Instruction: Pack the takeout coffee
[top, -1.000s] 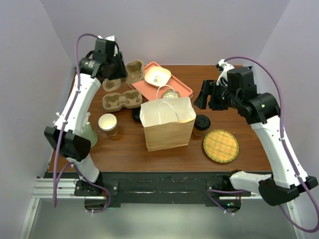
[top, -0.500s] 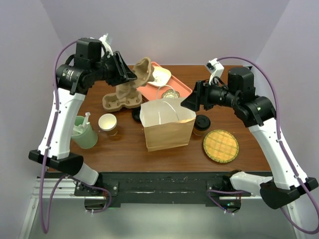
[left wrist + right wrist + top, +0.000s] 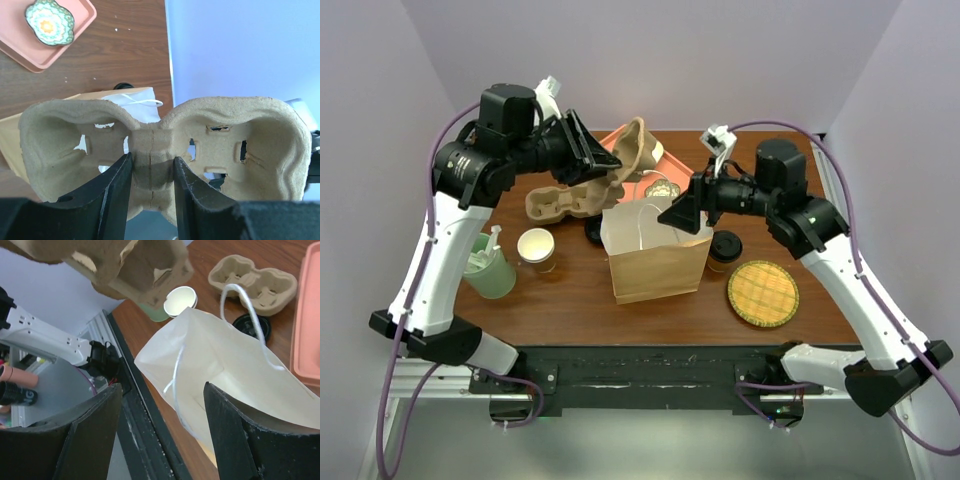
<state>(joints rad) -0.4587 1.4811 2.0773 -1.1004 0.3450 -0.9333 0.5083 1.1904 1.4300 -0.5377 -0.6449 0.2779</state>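
Note:
The takeout coffee [image 3: 724, 250], a small brown cup with a black lid, stands on the table against the right side of the open paper bag [image 3: 657, 252]. My left gripper [image 3: 603, 165] is shut on the middle rib of a pulp cup carrier [image 3: 634, 150] and holds it tilted in the air behind the bag; the left wrist view shows the carrier [image 3: 150, 135] between the fingers of that gripper [image 3: 152, 190]. My right gripper [image 3: 680, 213] is open and empty above the bag's right rim. In the right wrist view this gripper [image 3: 162, 430] frames the bag's mouth [image 3: 225, 365]. The coffee is only partly in sight in the left wrist view and out of the right one.
A second carrier [image 3: 565, 200], a lidless cup [image 3: 536, 248], a green cup with a straw [image 3: 490, 265] and a loose black lid [image 3: 593, 230] sit left of the bag. A pink tray [image 3: 682, 178] with a patterned dish [image 3: 661, 189] lies behind it. A woven coaster [image 3: 762, 293] lies at the front right.
My left gripper has lifted a carrier off the table and swung it right, toward the bag. My right gripper has moved left, over the bag's right rim.

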